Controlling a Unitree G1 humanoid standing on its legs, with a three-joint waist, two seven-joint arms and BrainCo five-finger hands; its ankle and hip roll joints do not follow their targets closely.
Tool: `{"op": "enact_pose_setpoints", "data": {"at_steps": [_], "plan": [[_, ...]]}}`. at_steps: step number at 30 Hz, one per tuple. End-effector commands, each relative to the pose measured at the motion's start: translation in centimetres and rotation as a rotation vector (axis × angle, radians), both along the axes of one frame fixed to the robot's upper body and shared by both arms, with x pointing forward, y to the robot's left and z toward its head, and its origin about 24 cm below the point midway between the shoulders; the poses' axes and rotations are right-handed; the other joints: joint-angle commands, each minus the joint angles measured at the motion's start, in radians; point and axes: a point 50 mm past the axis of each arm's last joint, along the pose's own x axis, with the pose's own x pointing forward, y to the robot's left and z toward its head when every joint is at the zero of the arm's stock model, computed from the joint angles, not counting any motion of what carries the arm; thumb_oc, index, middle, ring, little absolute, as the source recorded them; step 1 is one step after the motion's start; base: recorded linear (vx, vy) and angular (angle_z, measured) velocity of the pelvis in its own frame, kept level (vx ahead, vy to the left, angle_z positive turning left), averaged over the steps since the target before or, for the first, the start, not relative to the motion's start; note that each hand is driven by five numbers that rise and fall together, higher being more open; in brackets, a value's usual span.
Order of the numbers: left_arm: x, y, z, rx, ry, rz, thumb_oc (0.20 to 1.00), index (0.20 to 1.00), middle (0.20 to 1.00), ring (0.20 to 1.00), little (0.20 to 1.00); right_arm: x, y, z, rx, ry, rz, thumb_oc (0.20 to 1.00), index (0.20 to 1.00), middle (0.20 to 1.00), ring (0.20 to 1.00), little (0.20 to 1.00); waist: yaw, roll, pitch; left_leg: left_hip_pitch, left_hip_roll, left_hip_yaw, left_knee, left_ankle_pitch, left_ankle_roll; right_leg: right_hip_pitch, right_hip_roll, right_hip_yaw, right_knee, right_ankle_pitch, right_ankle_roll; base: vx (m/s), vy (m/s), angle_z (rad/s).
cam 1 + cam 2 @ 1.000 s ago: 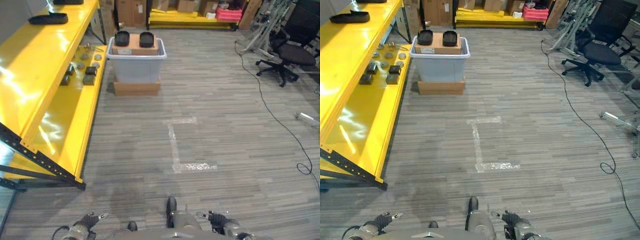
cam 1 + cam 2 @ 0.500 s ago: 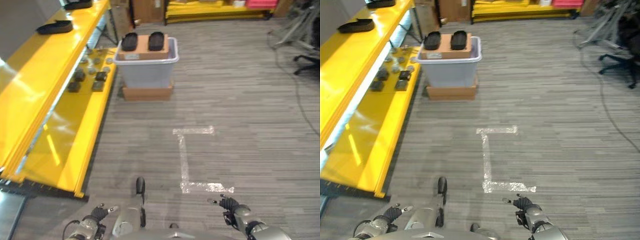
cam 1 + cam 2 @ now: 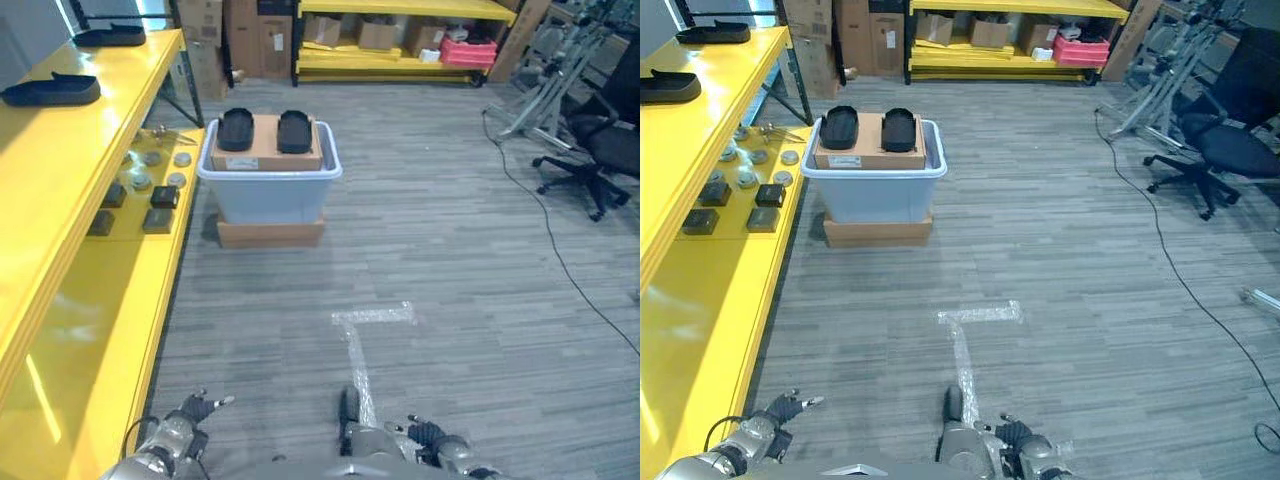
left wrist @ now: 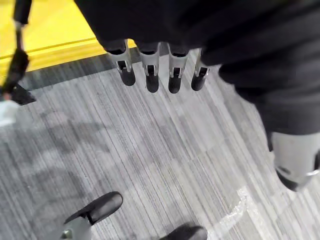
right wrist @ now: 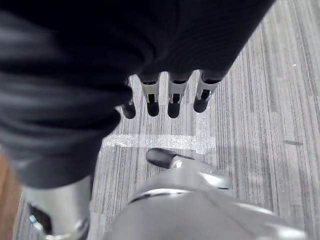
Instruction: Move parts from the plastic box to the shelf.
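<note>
Running along the robot's left side, the yellow shelf is the biggest thing here, with small dark blocks and round parts already on its lower level and a black tray on its upper level. Next in size comes the grey plastic box, which stands on a flat cardboard base on the floor just beside the shelf's outer edge. A brown carton fills its top, and two black oval parts lie side by side on that carton, their long axes pointing away from the robot.

Both hands hang low by the robot's body, well apart from the box, which lies straight ahead and a little to the left. The left hand has its fingers straight and released, holding nothing, with only bare floor past them. The right hand likewise shows relaxed, empty fingers over the floor and a strip of pale floor tape.

My reading is that no part has been picked up yet; the robot must close the gap to the box first, and the left hand sits slightly nearer both box and shelf.
</note>
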Motion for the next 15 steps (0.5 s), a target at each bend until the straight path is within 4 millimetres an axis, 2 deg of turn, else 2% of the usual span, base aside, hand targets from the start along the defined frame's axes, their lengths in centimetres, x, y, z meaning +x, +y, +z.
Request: {"op": "enact_pose_setpoints", "data": {"at_steps": [1,3,4,5,6,7,8,9,10,11,12,13,14,15], "plan": [[0.8,-0.5,0.2,0.001,-0.038,-0.024,1.0,1.0,1.0,1.0,1.0,0.2,-2.7,0.6,-0.078,0.015,-0.009,1.0,1.0,1.0,1.0,1.0,0.003,0.007,0.032,0.031,0.097,0.033,0.015,-0.015,-0.068,0.068,-0.043,-0.02,0.077,0.019,0.067,0.38,-0.205,0.59],[-0.1,-0.6,-0.1,-0.008,-0.012,0.005,1.0,1.0,1.0,1.0,1.0,-1.0,-2.9,0.3,-0.079,0.054,-0.02,1.0,1.0,1.0,1.0,1.0,-0.001,0.007,0.02,0.049,0.112,0.025,0.051,-0.041,-0.078,0.08,-0.04,-0.034,0.113,-0.002,0.048,0.37,-0.251,0.36],[-0.6,-0.7,-0.3,-0.014,0.0,0.025,1.0,1.0,1.0,1.0,1.0,-1.8,-3.0,0.1,-0.083,0.081,-0.016,1.0,1.0,1.0,1.0,1.0,-0.005,0.014,0.015,0.042,0.132,0.02,0.103,-0.02,-0.093,0.089,-0.025,-0.039,0.13,-0.027,0.027,0.25,-0.184,0.43],[-0.6,-0.7,-0.3,-0.015,0.0,0.025,1.0,1.0,1.0,1.0,1.0,-1.8,-3.0,0.1,-0.084,0.082,-0.016,1.0,1.0,1.0,1.0,1.0,-0.007,0.015,0.014,0.041,0.134,0.018,0.105,-0.022,-0.094,0.089,-0.024,-0.041,0.131,-0.029,0.026,0.33,-0.296,0.48],[-1.2,-1.0,-0.6,-0.039,0.013,0.068,1.0,1.0,1.0,1.0,1.0,-2.7,-3.4,0.0,-0.104,0.116,-0.009,1.0,1.0,1.0,1.0,1.0,0.0,0.019,0.021,-0.023,0.143,-0.002,0.299,0.051,-0.123,0.132,-0.01,-0.059,0.141,-0.06,-0.009,0.2,-0.206,0.46],[-1.1,-1.0,-0.6,-0.039,0.013,0.068,1.0,1.0,1.0,1.0,1.0,-2.7,-3.4,0.0,-0.103,0.116,-0.009,1.0,1.0,1.0,1.0,1.0,-0.001,0.017,0.019,-0.027,0.141,-0.003,0.299,0.054,-0.122,0.129,-0.012,-0.06,0.14,-0.059,-0.008,0.33,-0.36,0.48],[-1.0,-1.2,-0.6,-0.047,0.005,0.075,1.0,1.0,1.0,1.0,1.0,-2.1,-3.8,0.3,-0.136,0.112,0.058,1.0,1.0,1.0,1.0,1.0,0.021,-0.004,0.049,-0.143,0.112,-0.021,0.529,0.115,-0.137,0.179,-0.023,-0.069,0.134,-0.074,-0.034,0.48,-0.44,0.14],[-0.7,-1.0,-0.4,-0.05,-0.017,0.098,1.0,1.0,1.0,1.0,1.0,-1.0,-4.2,0.7,-0.183,0.102,0.15,1.0,1.0,1.0,1.0,1.0,0.073,-0.033,0.079,-0.298,0.109,0.051,0.441,0.1,-0.124,0.268,-0.025,-0.089,0.078,-0.104,-0.037,0.62,-0.461,0.38],[-1.1,-1.0,-0.5,-0.047,-0.005,0.092,1.0,1.0,1.0,1.0,1.0,-0.5,-4.4,0.9,-0.192,0.085,0.152,1.0,1.0,1.0,1.0,1.0,0.085,-0.03,0.081,-0.292,0.111,0.067,0.353,0.09,-0.117,0.293,-0.018,-0.086,0.063,-0.115,-0.03,0.63,-0.3,0.27],[-1.5,-1.1,-0.7,-0.047,0.005,0.089,1.0,1.0,1.0,1.0,1.0,-0.1,-4.7,1.1,-0.2,0.068,0.146,1.0,1.0,1.0,1.0,1.0,0.095,-0.015,0.077,-0.312,0.117,0.062,0.239,0.122,-0.114,0.305,0.001,-0.088,0.054,-0.124,-0.024,0.28,-0.018,0.41],[-1.5,-1.1,-0.7,-0.048,0.005,0.089,1.0,1.0,1.0,1.0,1.0,-0.2,-4.7,1.1,-0.201,0.069,0.145,1.0,1.0,1.0,1.0,1.0,0.097,-0.016,0.082,-0.297,0.115,0.065,0.225,0.127,-0.114,0.313,-0.001,-0.086,0.052,-0.126,-0.024,0.4,0.006,-0.15],[-2.0,-1.0,-0.8,-0.041,0.019,0.086,1.0,1.0,1.0,1.0,1.0,1.0,-4.6,1.5,-0.211,0.027,0.164,1.0,1.0,1.0,1.0,1.0,0.12,0.003,0.075,-0.319,0.11,0.013,0.102,0.193,-0.116,0.345,0.024,-0.073,0.041,-0.143,-0.022,0.52,0.008,-0.53],[-2.4,-0.6,-0.8,-0.037,0.025,0.106,1.0,1.0,1.0,1.0,1.0,2.2,-4.2,1.9,-0.249,0.004,0.273,1.0,1.0,1.0,1.0,1.0,0.132,0.006,0.069,-0.339,0.113,0.03,0.023,0.222,-0.132,0.383,0.032,-0.076,0.028,-0.17,-0.018,0.51,0.011,-0.57],[-2.4,-0.6,-0.8,-0.036,0.025,0.106,1.0,1.0,1.0,1.0,1.0,2.2,-4.2,1.8,-0.249,0.004,0.273,1.0,1.0,1.0,1.0,1.0,0.133,0.005,0.07,-0.337,0.112,0.03,0.023,0.222,-0.132,0.384,0.031,-0.076,0.028,-0.17,-0.017,0.37,0.032,-0.37]]}}
